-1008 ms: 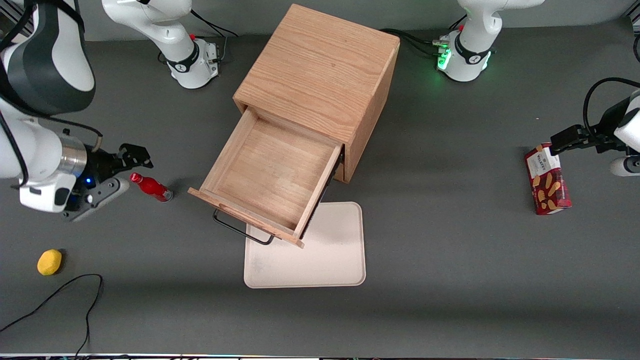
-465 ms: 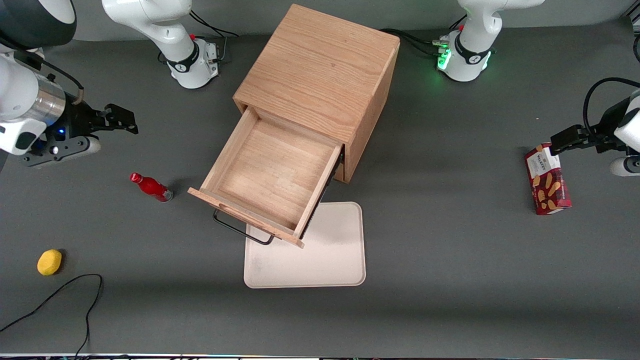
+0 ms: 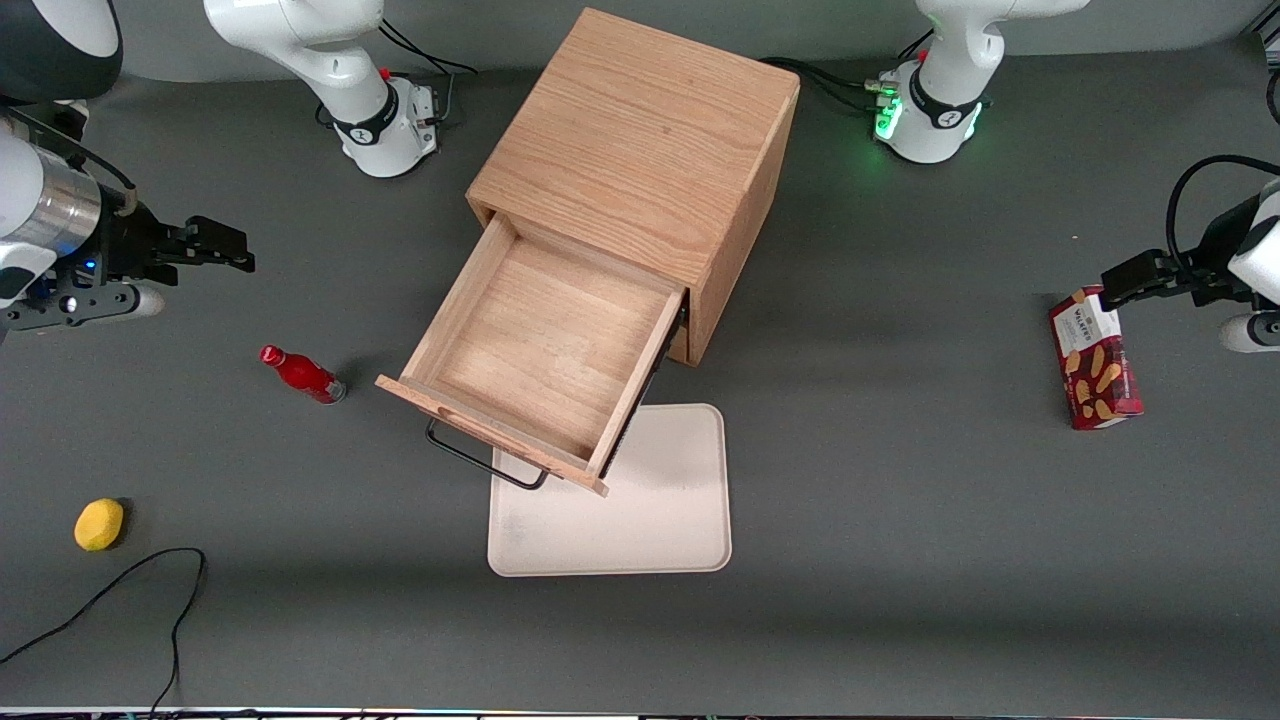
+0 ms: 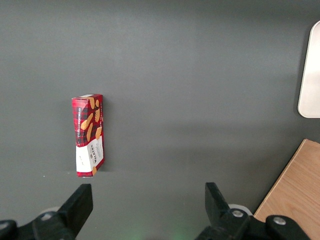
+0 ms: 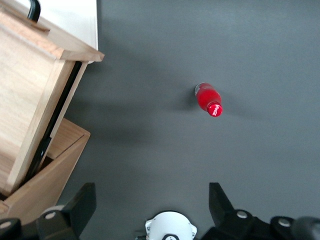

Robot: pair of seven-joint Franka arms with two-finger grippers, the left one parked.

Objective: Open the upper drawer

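Shallow oak upper drawer (image 3: 535, 345) pulled fully out; black two-finger gripper (image 3: 228, 250) spread wide, empty, well clear (small red bottle (image 3: 302, 374) nearby). Risk: careless sweep topples bottle.

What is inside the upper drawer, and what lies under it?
The upper drawer shows only bare wood inside. Its front corner overhangs a beige tray, whose covered part is hidden. The gripper hovers toward the working arm's end, jaws open, holding nothing.

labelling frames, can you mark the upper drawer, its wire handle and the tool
upper drawer (image 3: 535, 340), front view, on its bare wooden floor
wire handle (image 3: 480, 466), front view, on the long black bar
tool (image 3: 232, 250), front view, between its open fingertips
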